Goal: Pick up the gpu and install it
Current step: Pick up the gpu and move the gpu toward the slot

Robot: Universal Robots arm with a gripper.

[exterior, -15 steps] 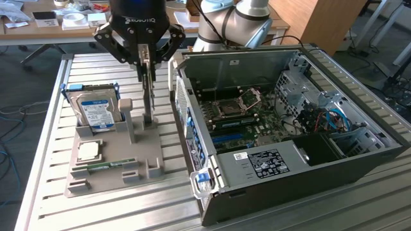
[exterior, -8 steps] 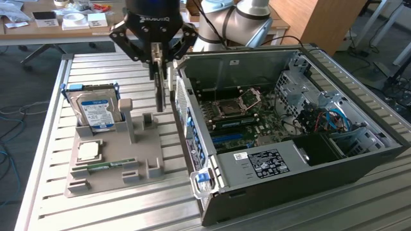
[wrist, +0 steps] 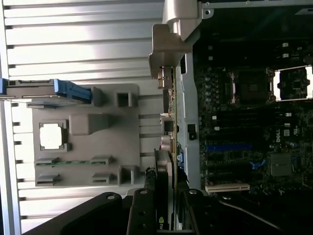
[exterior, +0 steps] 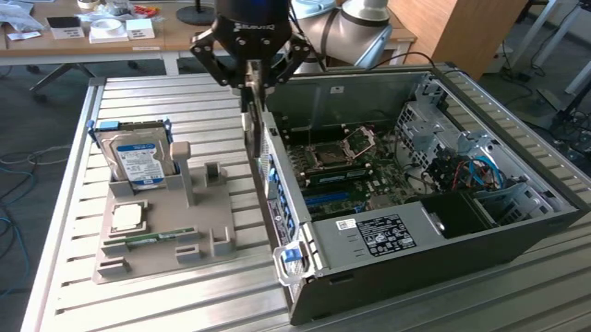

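Right now the carrying step is under way: the gpu [exterior: 248,128] is off the grey fixture tray [exterior: 157,256] and is not seated in the open computer case [exterior: 406,277].

From the exterior view, the gripper [exterior: 249,84] is pointing straight down from the arm, its dark linkages splaying out above and its fingers pinching together on the card's top edge. The card is hanging edge-on and upright beneath it, near the case wall that faces the tray. A blue-labelled hard drive [exterior: 138,162] is standing in the tray, well apart from the card.

From the wrist view, the gripper [wrist: 168,203] is partly closed, with one finger pressing on each flat face of the gpu [wrist: 169,147]. The board is running away from the camera to its silver bracket [wrist: 168,46]. It is lying along the case's wall, just beside it, and I cannot tell whether it is over the inside or the outside. The motherboard [wrist: 244,122] is lying off to one side, and its blue slot [wrist: 227,146] is apart from the card.

To my eye, seating the card is going to call for shifting it sideways over a slot, squaring its lower edge to that slot, and keeping the bracket against the rear wall.
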